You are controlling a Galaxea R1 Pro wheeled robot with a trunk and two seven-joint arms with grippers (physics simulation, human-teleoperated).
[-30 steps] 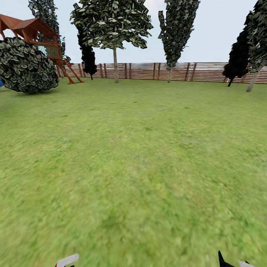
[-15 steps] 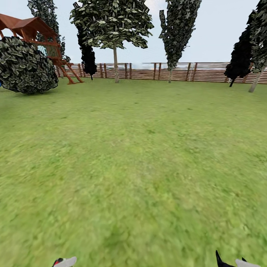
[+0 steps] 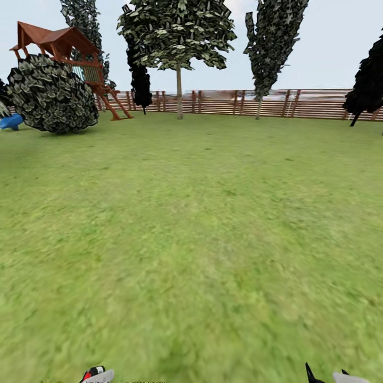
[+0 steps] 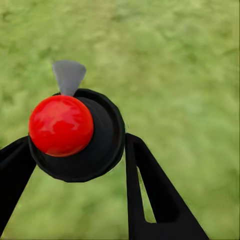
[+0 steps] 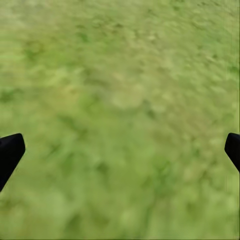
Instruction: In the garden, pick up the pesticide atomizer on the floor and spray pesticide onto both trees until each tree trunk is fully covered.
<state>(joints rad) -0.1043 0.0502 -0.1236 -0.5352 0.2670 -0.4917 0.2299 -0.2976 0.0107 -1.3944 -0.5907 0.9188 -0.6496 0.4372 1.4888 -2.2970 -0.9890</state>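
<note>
Left wrist view has the pesticide atomizer [image 4: 75,132] right in front of the lens: a round black body seen end-on, capped by a glossy red ball, with a short grey spout poking out past its far rim. The left gripper [image 4: 75,142] is pinched on it, one black finger [image 4: 12,170] against one side of the body and the other finger [image 4: 145,190] touching the opposite edge, so the bottle is off the floor with blurry green grass behind it. From the head view the same bottle [image 3: 97,375] shows as a small whitish, red and black shape at the very bottom edge, left of centre, over the lawn [image 3: 202,213]. Right wrist view shows the right gripper [image 5: 120,147] spread wide, its two dark fingertips just at opposite edges of the picture, grass between them and nothing held. Ahead in the head view the grass runs, open and flat, to a brown slatted fence [image 3: 314,103]. Two tall trees stand just in front of that fence, well away from the robot: a broad-crowned tree [image 3: 179,96] with a pale straight trunk, and to its right a narrow tree [image 3: 259,106] with ragged dark foliage. Far left there is a round dark bush [image 3: 53,96], a red-roofed wooden playhouse [image 3: 58,42] behind it, and a small blue object [image 3: 10,121] beside the bush at the picture's edge. A near-black tree [image 3: 367,85] leans in at the far right by the fence
</note>
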